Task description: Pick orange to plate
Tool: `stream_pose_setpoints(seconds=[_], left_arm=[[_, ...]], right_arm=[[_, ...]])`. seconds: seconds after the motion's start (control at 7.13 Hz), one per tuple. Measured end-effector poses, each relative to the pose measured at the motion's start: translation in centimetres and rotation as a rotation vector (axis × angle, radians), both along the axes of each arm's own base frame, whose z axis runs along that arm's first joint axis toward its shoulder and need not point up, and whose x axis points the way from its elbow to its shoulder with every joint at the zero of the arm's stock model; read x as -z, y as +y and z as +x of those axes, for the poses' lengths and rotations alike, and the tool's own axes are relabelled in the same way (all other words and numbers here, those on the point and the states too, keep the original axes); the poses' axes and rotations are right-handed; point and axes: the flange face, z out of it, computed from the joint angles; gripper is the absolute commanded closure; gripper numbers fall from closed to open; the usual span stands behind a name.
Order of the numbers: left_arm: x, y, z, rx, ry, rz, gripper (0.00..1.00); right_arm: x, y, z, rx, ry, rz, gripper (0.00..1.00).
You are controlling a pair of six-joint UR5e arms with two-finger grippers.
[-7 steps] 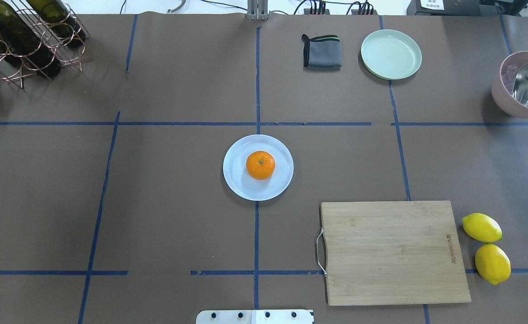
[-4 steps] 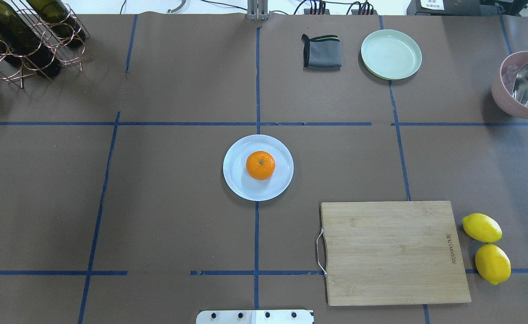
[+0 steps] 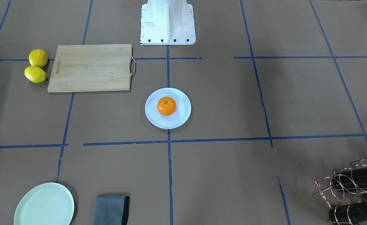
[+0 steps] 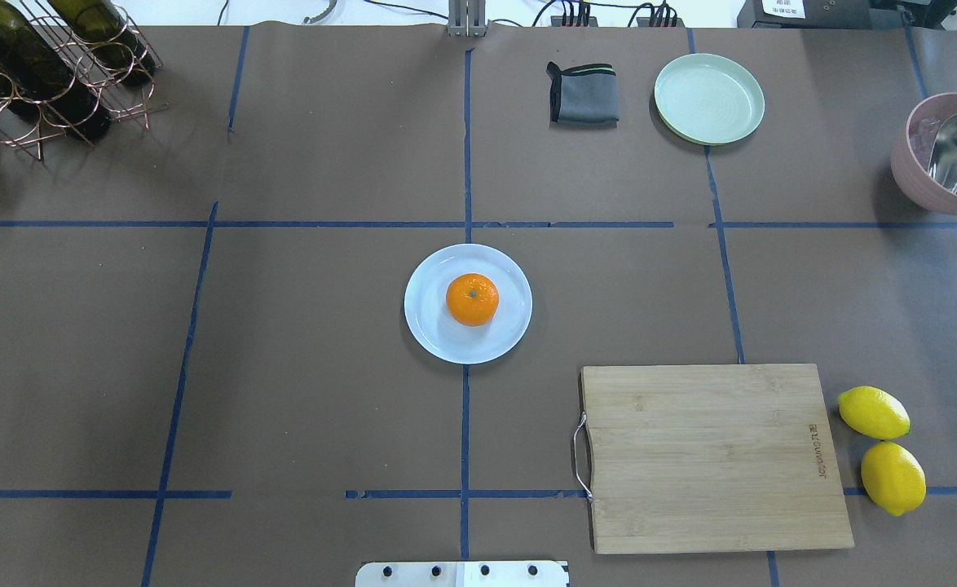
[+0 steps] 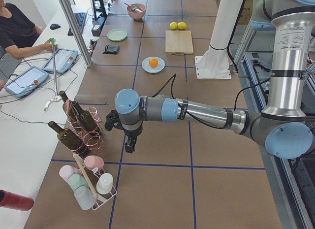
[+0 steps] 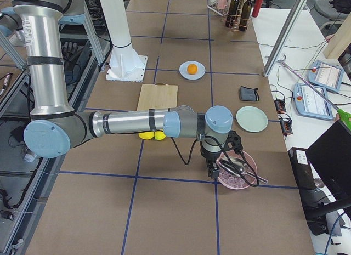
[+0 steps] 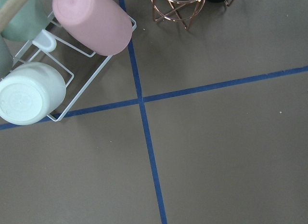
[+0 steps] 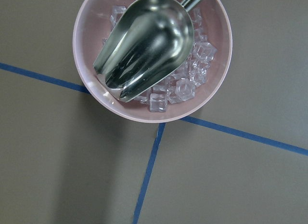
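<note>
The left arm [image 5: 206, 113] and the right arm [image 6: 126, 122] are silver metal tubes with grey joints and round light-blue caps [image 5: 127, 101]. A thin black cable [image 5: 172, 76] loops beside the forearm. The left gripper [image 5: 129, 149] and the right gripper [image 6: 210, 171] are black. The base [image 3: 168, 22] is white, with a row of dark screw holes.

Orange [image 3: 166, 106] on white plate [image 3: 181, 118], stem dimple up
</note>
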Motion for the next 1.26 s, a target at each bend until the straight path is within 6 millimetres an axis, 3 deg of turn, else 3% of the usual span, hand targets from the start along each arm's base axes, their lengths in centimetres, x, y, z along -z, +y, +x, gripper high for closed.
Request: stream_pose_setpoints(seconds=[0.28,0.84,1.26], left_arm=[[0.8,-1.0,0.2,-0.004,-0.008,0.015,0.00],[-1.3,0.0,0.4,-0.010,-0.008,-0.021,0.00],[-1.5,0.0,0.6,-0.013,-0.008,-0.024,0.00]], right_arm=[[0.2,-0.1,-0.4,-0.001,-0.001,-0.002,0.00],[0.6,-0.3,-1.5,0.010,-0.003,0.000,0.00],[0.9,-0.3,-2.0,0.006,-0.005,-0.007,0.00]])
